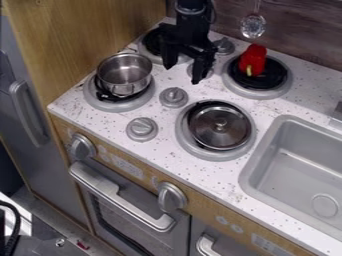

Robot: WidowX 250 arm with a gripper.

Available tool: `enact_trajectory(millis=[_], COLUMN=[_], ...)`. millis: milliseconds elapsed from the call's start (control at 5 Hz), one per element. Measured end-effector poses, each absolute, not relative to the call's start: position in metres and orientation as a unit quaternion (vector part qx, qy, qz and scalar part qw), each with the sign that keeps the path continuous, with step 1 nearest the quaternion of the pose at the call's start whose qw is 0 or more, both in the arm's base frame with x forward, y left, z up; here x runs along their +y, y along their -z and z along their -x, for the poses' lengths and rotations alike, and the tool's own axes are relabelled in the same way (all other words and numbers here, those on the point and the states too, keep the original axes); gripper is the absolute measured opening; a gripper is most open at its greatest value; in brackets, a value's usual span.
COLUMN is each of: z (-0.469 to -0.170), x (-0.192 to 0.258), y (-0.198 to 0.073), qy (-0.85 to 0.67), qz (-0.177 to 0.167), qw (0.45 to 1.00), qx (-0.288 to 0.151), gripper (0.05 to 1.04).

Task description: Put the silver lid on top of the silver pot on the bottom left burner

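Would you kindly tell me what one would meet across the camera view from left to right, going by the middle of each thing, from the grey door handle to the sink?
Grey door handle, silver pot, tool, silver lid, red pepper-like toy, sink.

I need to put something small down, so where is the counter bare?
The white speckled counter is bare between the grey sink and the burner under the red toy pepper. It is crowded further left, where the open black gripper hangs among burners and grey knobs.
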State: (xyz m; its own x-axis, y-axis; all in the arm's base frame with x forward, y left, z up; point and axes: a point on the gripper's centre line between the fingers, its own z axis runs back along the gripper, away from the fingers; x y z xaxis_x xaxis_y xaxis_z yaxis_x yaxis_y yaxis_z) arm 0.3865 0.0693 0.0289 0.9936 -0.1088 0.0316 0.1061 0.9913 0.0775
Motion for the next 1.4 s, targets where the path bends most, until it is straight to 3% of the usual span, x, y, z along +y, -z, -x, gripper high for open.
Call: enact_trajectory(millis=[400,600,800,1400], z=[-0.368,-0.361,-0.353,-0.384], x=[0.054,0.032,0.014,-0.014], y=[0.006,0.019,0.025,0.016], qy=[0.046,0.058,0.055,0.082], qz=[-0.020,-0.007,0.011,0.006], qw=[0.999,0.998,0.998,0.995], qx=[0.016,0.013,-0.004,-0.060], gripper=[0.999,1.000,1.000,0.999])
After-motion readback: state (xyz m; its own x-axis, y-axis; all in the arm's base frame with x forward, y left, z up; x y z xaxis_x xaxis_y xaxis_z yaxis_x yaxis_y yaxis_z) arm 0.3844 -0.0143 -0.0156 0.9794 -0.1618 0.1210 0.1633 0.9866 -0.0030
